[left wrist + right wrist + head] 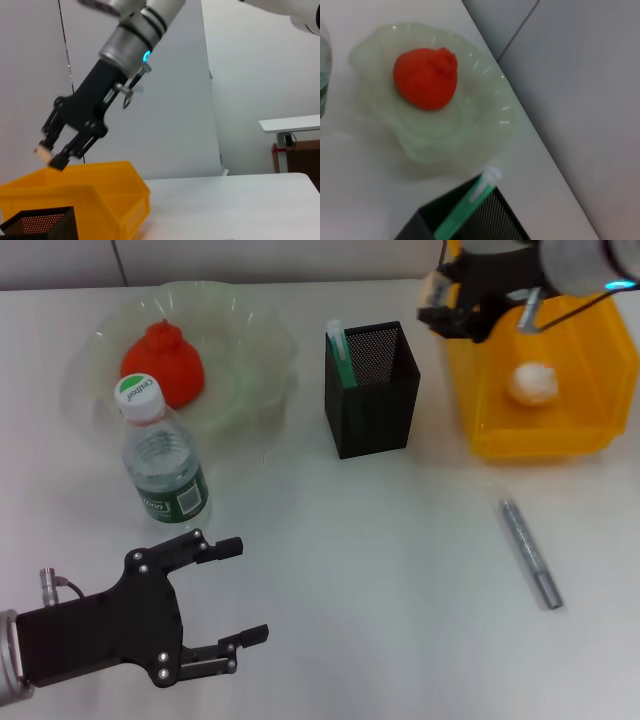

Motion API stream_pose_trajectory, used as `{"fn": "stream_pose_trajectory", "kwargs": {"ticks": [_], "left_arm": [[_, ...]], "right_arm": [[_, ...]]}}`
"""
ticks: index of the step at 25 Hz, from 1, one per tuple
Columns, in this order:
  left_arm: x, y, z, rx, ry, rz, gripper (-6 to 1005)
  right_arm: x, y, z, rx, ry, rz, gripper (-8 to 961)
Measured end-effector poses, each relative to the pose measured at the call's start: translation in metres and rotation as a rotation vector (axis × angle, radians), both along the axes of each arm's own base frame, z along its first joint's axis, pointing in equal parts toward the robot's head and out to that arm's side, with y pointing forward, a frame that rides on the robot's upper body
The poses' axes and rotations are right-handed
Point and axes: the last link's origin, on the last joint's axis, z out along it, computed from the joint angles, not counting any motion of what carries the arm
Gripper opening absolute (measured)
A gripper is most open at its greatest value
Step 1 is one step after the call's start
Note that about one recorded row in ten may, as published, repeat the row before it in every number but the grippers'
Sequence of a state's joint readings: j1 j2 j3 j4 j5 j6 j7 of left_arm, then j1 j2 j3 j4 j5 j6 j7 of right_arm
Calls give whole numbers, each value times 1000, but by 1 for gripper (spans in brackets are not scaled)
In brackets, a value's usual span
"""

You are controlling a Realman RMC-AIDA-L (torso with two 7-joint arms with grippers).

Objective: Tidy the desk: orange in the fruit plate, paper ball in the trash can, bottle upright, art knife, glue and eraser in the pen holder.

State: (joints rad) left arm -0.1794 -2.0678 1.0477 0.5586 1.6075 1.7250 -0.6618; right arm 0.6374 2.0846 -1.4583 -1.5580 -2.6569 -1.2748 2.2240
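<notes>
The orange point(163, 365) lies in the pale-green fruit plate point(255, 390). In front of the plate the bottle point(165, 460) stands upright. A green-and-white glue stick point(340, 348) leans in the black mesh pen holder point(372, 390). The paper ball point(531, 383) rests inside the yellow trash can point(540, 445). The silver art knife point(530, 552) lies on the desk point(380, 570) at the right. My right gripper point(440, 298) hangs between pen holder and trash can, shut on the tan eraser point(43, 152). My left gripper point(243, 590) is open, low at the front left, just short of the bottle.
The right wrist view looks down on the orange point(426, 77), the plate point(470, 130) and the glue stick point(467, 202) in the pen holder point(485, 225). A grey wall runs behind the desk.
</notes>
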Motion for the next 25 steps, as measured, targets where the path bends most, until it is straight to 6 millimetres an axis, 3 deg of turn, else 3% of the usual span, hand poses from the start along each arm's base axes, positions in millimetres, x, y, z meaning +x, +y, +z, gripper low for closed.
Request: {"fn": "stream_pose_trajectory", "kwargs": {"ticks": [3,11,25], "left_arm": [[0,0,0,-2,-1,2,809],[0,0,0,-1,-1,1,808],[0,0,0,0,0,-1,809]], "right_arm": [[-2,11,-20,-10,17,-21,413],[-6,19,-42,-59,64,-60,421],[-9,15,-37,-53,54,-103,505]]}}
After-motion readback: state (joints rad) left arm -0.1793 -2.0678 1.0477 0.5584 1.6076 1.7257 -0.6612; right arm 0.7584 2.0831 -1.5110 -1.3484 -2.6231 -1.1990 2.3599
